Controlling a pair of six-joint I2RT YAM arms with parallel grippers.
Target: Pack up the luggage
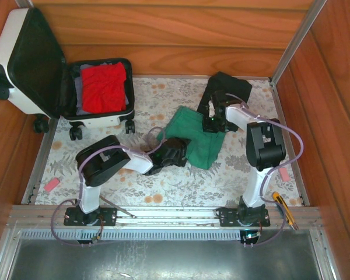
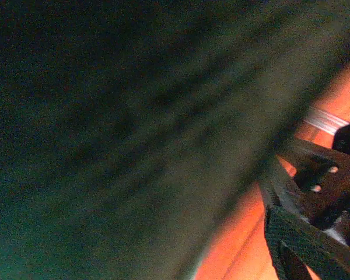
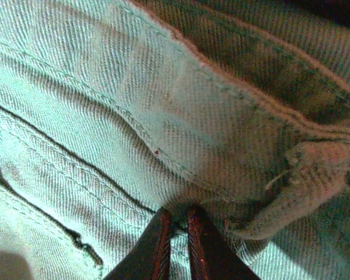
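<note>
packing was partly done, by my reading. the luggage (image 1: 41,64) sat at the far left corner of the bench (image 1: 134,181), lid thrown open and leaning out against the left wall. a red garment (image 1: 104,86) lay in the tray over something pale. a green garment (image 1: 197,139) lay out on the bench near the middle, and a black garment (image 1: 232,86) at the far right, well apart from the case. so i judged at least two pieces were left to go in, and the lid then had to be closed.

the right pincer (image 3: 176,232) had its fingers pressed together on a fold of the green cloth, beside a seam and a belt loop. from above, the right pincer (image 1: 214,121) was at the garment's far right edge. the left pincer (image 1: 175,151) was at the near left edge of the same garment. its wrist camera gave me blurred dark green cloth and one finger (image 2: 306,245), so i could not tell whether it was spread or gripping.

the luggage was a small white hard shell with rounded corners, black lining, and black wheels and trim. the tray looked fairly full, though there seemed to be room on top of the red piece.
</note>
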